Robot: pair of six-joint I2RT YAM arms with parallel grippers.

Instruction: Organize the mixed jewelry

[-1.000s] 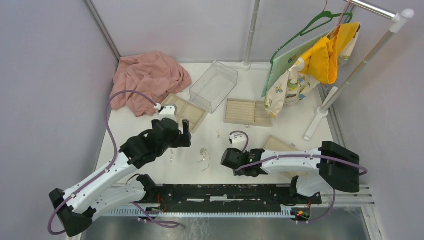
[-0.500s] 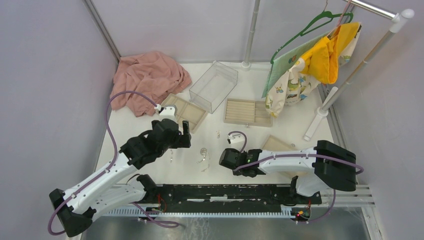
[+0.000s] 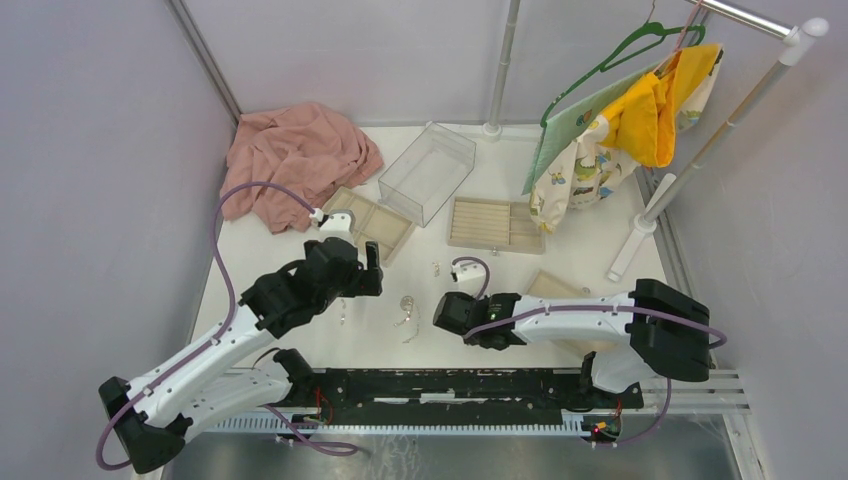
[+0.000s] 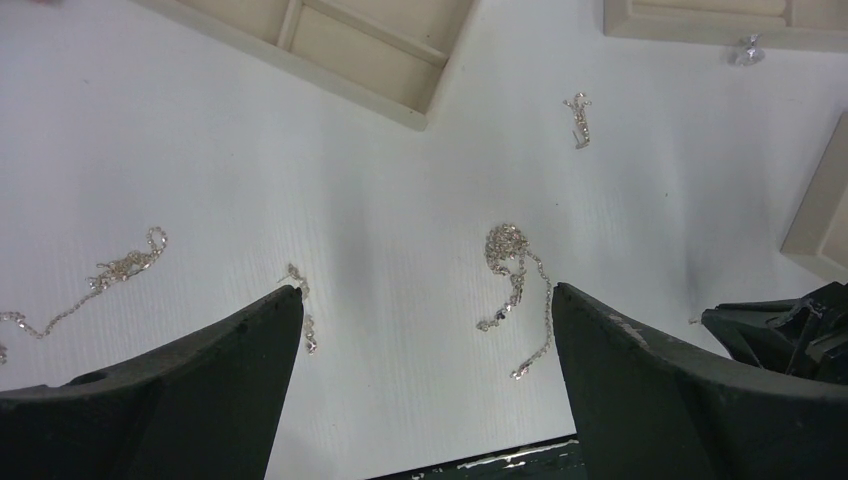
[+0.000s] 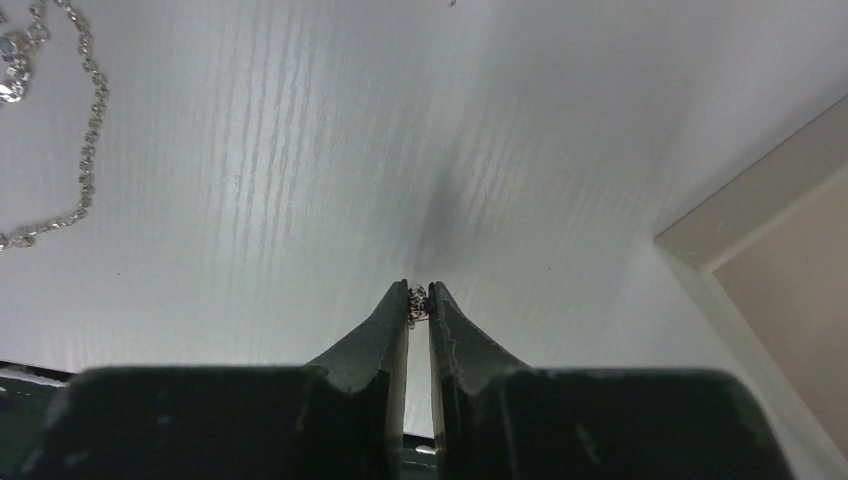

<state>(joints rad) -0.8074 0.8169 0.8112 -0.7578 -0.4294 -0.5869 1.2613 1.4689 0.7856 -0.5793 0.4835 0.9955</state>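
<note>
Pinches a tiny silver-coloured metal piece between the very tips of the black two-finger right gripper. Jaws drawn in to a thin slit around it, tips low over the white table top. Just off to the right of those tips in the wrist view: the corner of a beige compartment tray, not touching. Far to their left, flat on the table and well apart from the pinched piece: a thin silver bead chain.

Keeps nothing in the black left gripper: fingers spread wide, hanging above the table. Between those fingers, nearer the right one and touching neither, lies that same chain, bunched at the top with two loose tails. Just beside the left fingertip: a small earring-like silver bit. Farther left, a second thin silver chain, stretched out loosely. Farther up, a short silver piece on bare table, near a second beige tray with dividers.
</note>
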